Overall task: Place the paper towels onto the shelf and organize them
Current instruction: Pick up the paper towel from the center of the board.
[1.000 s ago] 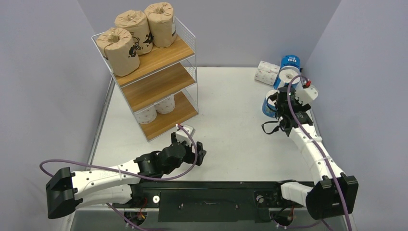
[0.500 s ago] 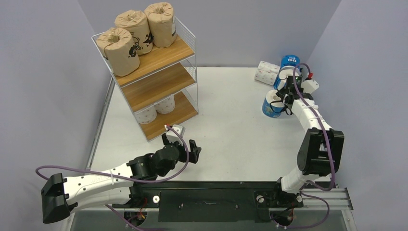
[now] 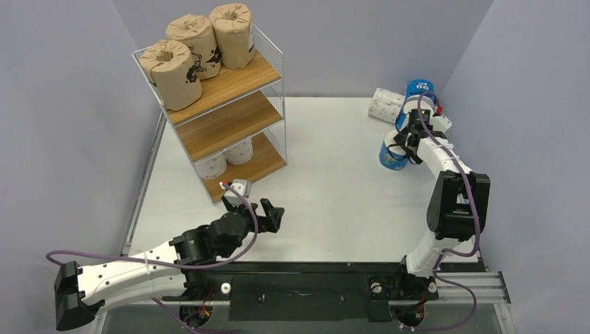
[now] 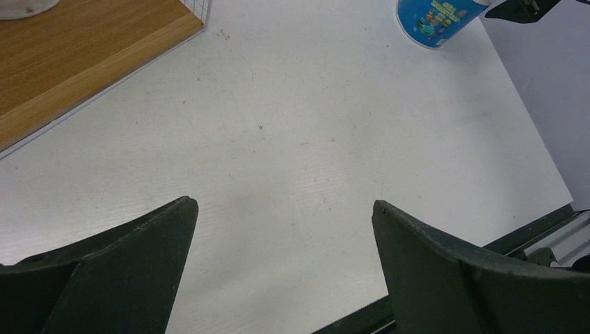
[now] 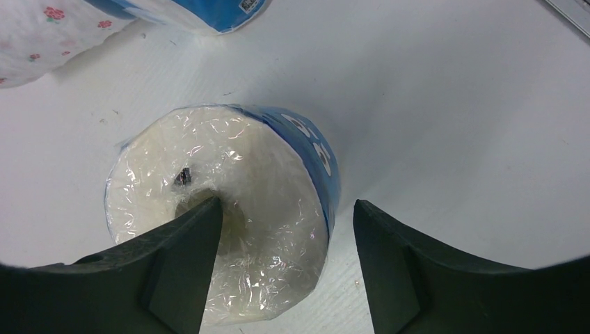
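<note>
Right wrist view: the blue roll (image 5: 243, 160) stands upright, core hole up, directly under the right gripper (image 5: 285, 207). Jaws are spread, one finger over the core, the other outside the wall.

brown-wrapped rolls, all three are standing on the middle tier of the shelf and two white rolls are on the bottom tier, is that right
Not quite. The three brown-wrapped rolls stand on the top tier of the shelf, not the middle one, as the top external view shows. The two white rolls are on the bottom tier, as you said.
</note>
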Available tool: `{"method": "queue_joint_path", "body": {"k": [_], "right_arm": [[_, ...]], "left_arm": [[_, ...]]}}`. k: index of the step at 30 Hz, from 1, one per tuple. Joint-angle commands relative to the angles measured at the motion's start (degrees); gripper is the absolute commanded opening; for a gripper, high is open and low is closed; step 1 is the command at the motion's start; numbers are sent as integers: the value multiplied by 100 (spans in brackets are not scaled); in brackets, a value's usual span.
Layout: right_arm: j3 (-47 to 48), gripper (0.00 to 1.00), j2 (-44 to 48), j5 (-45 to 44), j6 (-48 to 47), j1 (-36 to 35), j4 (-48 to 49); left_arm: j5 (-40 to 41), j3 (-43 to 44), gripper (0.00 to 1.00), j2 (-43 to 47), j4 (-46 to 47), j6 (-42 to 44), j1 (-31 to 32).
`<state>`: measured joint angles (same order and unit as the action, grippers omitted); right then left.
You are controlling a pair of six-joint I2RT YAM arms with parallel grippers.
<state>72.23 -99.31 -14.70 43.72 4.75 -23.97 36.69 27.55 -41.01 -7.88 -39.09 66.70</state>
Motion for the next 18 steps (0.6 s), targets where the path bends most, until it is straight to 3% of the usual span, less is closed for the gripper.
{"method": "queue_joint_path", "body": {"k": [1,5,9,18], "right_arm": [[213,64,-67,0,-42,-8,74],[178,61,-153,21,-12,-9,76],[78,45,-80,48,79,-17,92],[-326,29,1036,-4,154,-509,137]], "left_arm": [[184,-165,96,233,215,-57,1],[203,-202,96,270,321,13,1],[302,-117,97,181,178,-28,1],[730,-175,96,497,-265,-112,1]]}}
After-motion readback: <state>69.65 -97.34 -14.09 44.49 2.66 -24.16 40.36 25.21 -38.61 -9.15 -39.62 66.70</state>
